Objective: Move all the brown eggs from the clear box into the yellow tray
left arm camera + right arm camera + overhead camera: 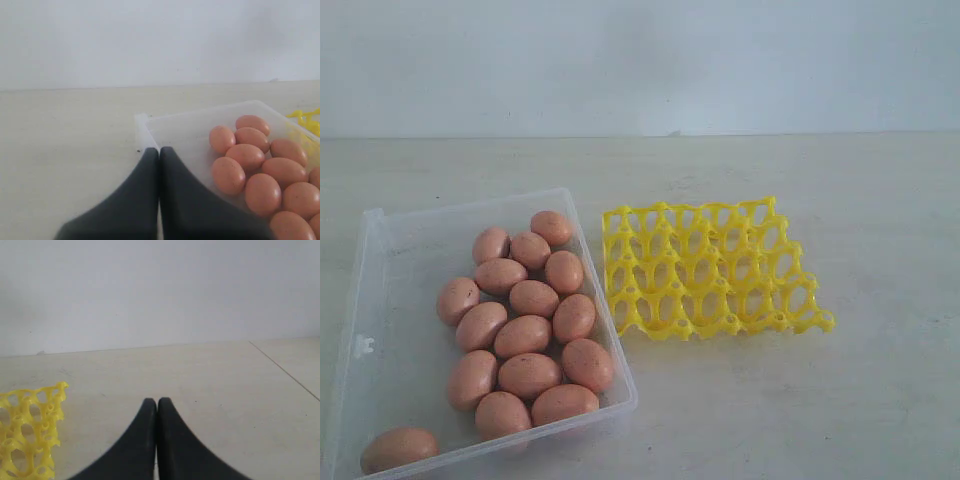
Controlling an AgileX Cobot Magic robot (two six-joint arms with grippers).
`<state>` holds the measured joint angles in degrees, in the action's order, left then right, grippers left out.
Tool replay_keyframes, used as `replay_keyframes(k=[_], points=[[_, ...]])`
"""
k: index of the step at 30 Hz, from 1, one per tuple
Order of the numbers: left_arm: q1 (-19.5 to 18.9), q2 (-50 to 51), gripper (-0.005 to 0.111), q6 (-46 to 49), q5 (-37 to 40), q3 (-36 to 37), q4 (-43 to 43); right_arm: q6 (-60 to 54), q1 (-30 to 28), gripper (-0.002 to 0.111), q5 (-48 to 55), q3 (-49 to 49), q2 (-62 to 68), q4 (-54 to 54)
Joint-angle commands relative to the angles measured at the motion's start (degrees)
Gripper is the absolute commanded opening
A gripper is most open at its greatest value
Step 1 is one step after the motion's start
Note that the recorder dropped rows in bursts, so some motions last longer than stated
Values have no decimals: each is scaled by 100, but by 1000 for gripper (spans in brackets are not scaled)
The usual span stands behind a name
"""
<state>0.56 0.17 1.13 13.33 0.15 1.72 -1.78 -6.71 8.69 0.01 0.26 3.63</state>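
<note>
Box: the clear box (380, 300) is sitting open at the lower left of the exterior frame; its near corner is running out of the bottom edge; a small clasp tab (363, 346) is showing on its left wall

Eggs: sixteen brown eggs (523, 336) are all lying inside the box; fifteen are crowding together in the box's right half, touching one another, from the far right corner down to the near wall

Lone egg: one egg (398, 449) is lying apart from the cluster, at the lower left corner of the exterior frame, against the box's near wall

Tray: the yellow tray (710, 270) is resting flat at the centre right of the exterior frame, just beside the box's right wall; the table is showing through its lattice cups

Table: the pale table (820, 400) is carrying both box and tray; a plain light wall (640, 60) is filling the upper part of the frame

Left gripper: the left gripper (159, 152) is clenched, its dark fingers pressing tip to tip and grasping nothing; the tips are pointing at the box's corner; whether they are touching it I cannot tell

Right gripper: the right gripper (157, 402) is clenched too, grasping nothing; it is hanging over bare table with a corner of the tray off to one side
</note>
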Motion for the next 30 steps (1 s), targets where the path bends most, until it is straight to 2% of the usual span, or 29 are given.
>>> replay_keyframes(k=[1, 21, 27, 30], points=[[31, -17, -4, 3, -8, -15, 31, 1, -8, 0, -34, -1, -26, -10], [31, -17, -4, 3, -8, -15, 31, 9, -8, 0, -44, -1, -26, -84], [31, -17, -4, 3, -8, -15, 31, 1626, -8, 0, -1601, -299, -26, 1354], [31, -17, -4, 3, -8, -15, 31, 1700, -8, 0, -1929, -836, -26, 1297]])
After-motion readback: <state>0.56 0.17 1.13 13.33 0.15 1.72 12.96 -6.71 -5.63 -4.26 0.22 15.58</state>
